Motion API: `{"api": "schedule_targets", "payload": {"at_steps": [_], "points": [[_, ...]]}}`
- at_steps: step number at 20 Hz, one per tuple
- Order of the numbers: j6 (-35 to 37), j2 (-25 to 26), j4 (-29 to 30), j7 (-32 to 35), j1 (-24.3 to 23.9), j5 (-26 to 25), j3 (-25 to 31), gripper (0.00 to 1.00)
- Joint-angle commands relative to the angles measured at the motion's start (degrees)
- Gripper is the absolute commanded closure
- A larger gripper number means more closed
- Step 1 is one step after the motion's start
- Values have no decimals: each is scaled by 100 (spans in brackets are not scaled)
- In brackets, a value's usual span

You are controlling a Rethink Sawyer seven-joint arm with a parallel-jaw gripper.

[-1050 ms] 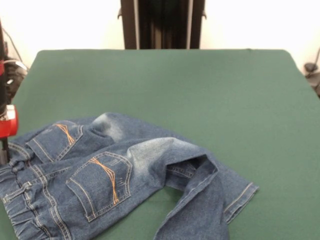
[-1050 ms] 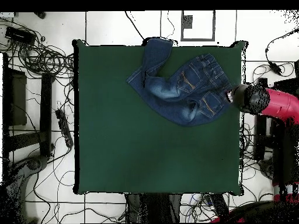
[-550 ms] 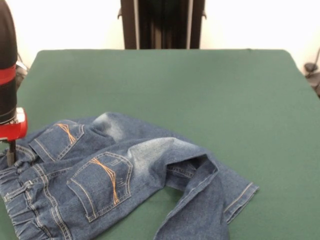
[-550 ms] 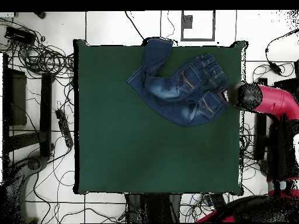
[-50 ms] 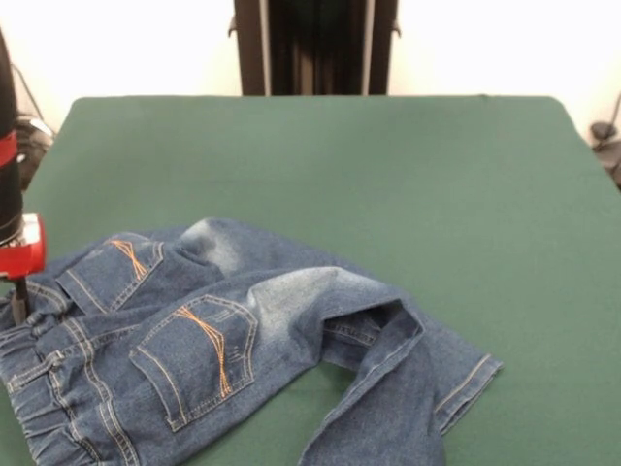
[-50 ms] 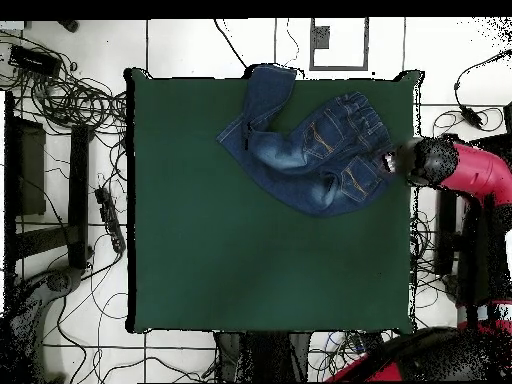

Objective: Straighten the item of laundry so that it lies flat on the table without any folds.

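The item of laundry (image 5: 223, 340), a small pair of blue jeans with orange-stitched back pockets, lies rumpled at the near left of the table (image 5: 388, 165). One leg is folded over on itself toward the right, with a raised crease at the knee. In the overhead view the jeans (image 6: 305, 140) sit by the table's (image 6: 230, 250) top right corner, one leg reaching the top edge. My gripper (image 5: 17, 301) hangs at the left edge, down at the waistband corner. From above the gripper (image 6: 390, 160) stands at the waistband's right end. It is open.
The red and black arm (image 6: 470, 172) reaches in over the table's right edge in the overhead view. Cables (image 6: 60, 90) and dark frames (image 6: 30, 170) lie on the tiled floor around the table.
The arm's upper part swung in at the left edge of the front view and drew back a little. The gripper stays by the waistband corner, and the jeans have barely shifted.
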Motion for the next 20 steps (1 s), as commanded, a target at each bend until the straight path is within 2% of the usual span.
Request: {"api": "schedule_targets", "payload": {"at_steps": [1, 4, 7, 10, 13, 16, 17, 20], "points": [[1792, 965, -718, -1275, 242, 713, 735, 0], [2387, 1284, -1280, -1675, 318, 864, 862, 0], [3169, 1542, -1804, -2346, 372, 928, 1067, 0], [3501, 1617, -2046, -2521, 439, 875, 1099, 0], [4056, 1692, -2444, -2634, 616, 587, 992, 0], [4181, 1727, -2580, -2612, 686, 528, 909, 0], [4216, 1736, -2619, -2617, 709, 506, 878, 100], [4248, 1764, -2685, -2652, 745, 520, 831, 100]]}}
